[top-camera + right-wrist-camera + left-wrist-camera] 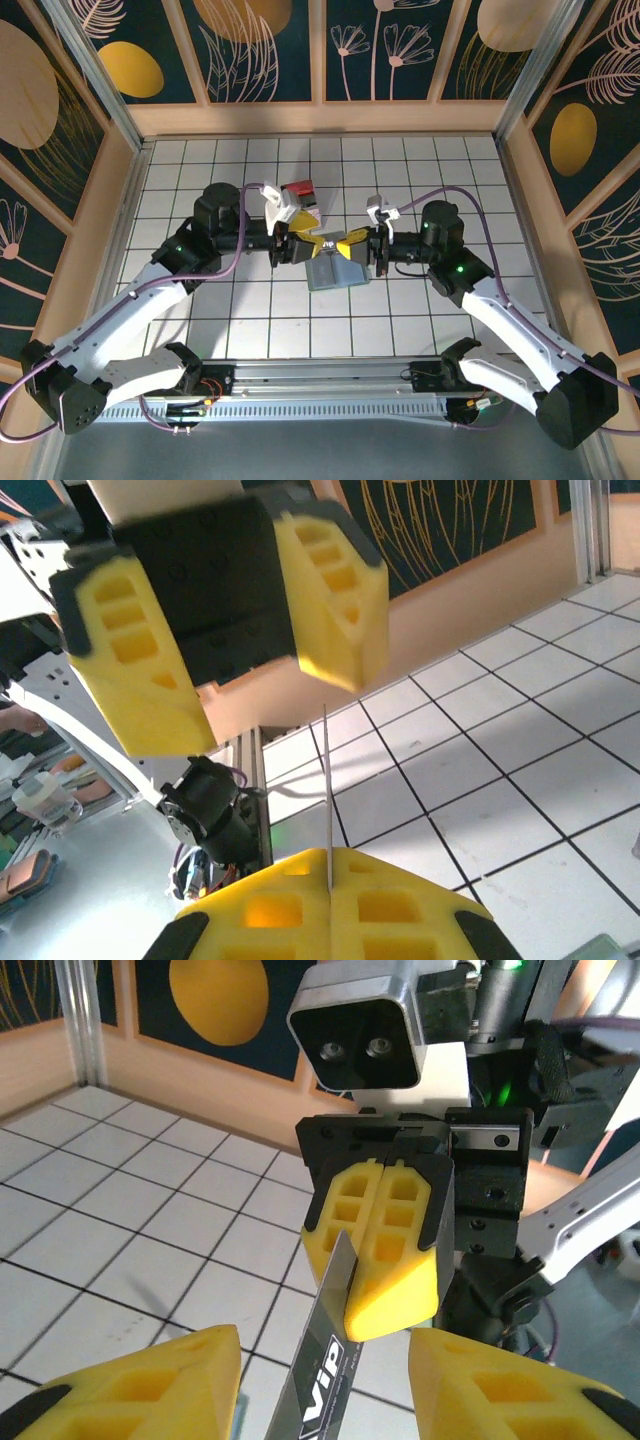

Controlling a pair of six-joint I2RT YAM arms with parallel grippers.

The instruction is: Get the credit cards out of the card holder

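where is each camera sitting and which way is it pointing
Top external: above and behind, looking down on the table; left arm, right arm, card holder at centre.
Left wrist: on the left arm, facing the right tool, shut on a card; the open left tool frames the bottom.
Right wrist: on the right arm, facing the left tool past the card's thin edge; its own tool at the bottom.
Shared: both wrist views show that card.

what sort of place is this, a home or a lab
Probably a robot test booth, not a home: a white tiled tabletop, wood-framed walls of dark floral-print panels, and a silver metal rail with the white-and-black left arm and right arm bolted on.
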